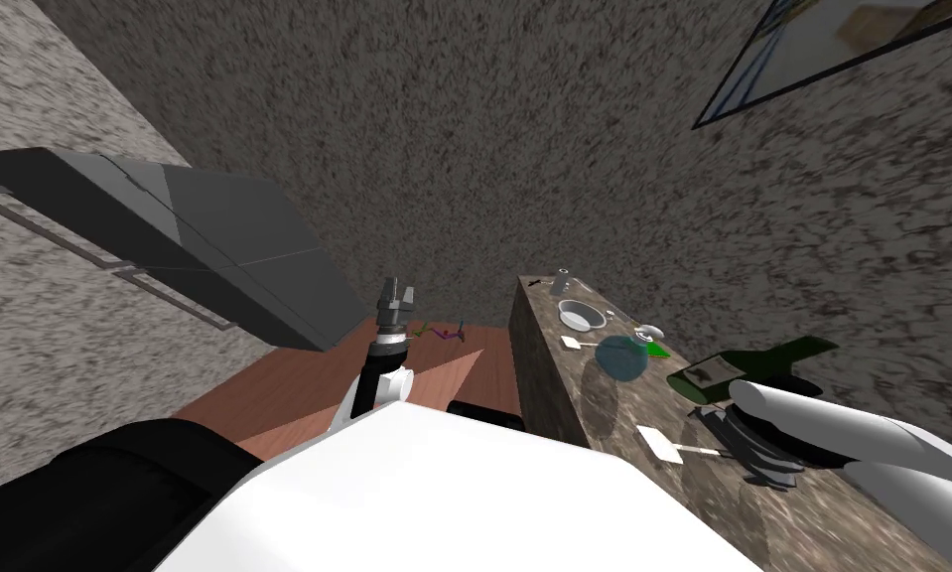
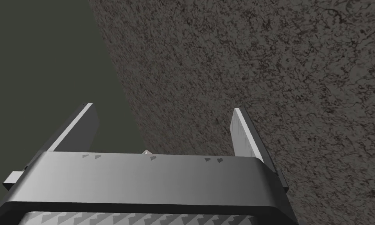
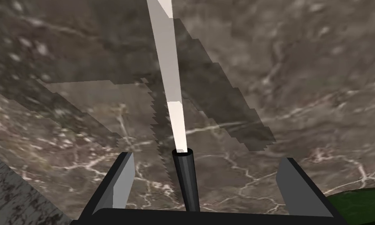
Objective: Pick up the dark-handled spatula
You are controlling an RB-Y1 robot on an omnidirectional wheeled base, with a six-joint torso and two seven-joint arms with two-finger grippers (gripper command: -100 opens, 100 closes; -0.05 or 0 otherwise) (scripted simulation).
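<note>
So from the head cam, the dark-handled spatula (image 1: 662, 445) is lying flat on the brown marbled counter (image 1: 811, 526) on my right side, pale blade pointing away from the right gripper (image 1: 751, 459), which sits low right at the handle end. Further along the counter there's a green bottle (image 1: 751, 369) just beside that gripper, then a bluish glass ball-shaped thing (image 1: 620, 357), a second white spatula (image 1: 578, 344) and a white bowl (image 1: 581, 316). The left gripper (image 1: 396, 298) is up in the air over the wood floor (image 1: 265, 397), well apart from the counter. Left wrist cam: its two fingers (image 2: 241, 133) stand wide apart, nothing between them, so that claw is released. Right wrist cam: this claw is spread fully too, and the spatula's dark handle runs right up the middle of the gap, with clear space on both sides. Neither finger (image 3: 122, 183) touches it, so no grip yet.
</note>
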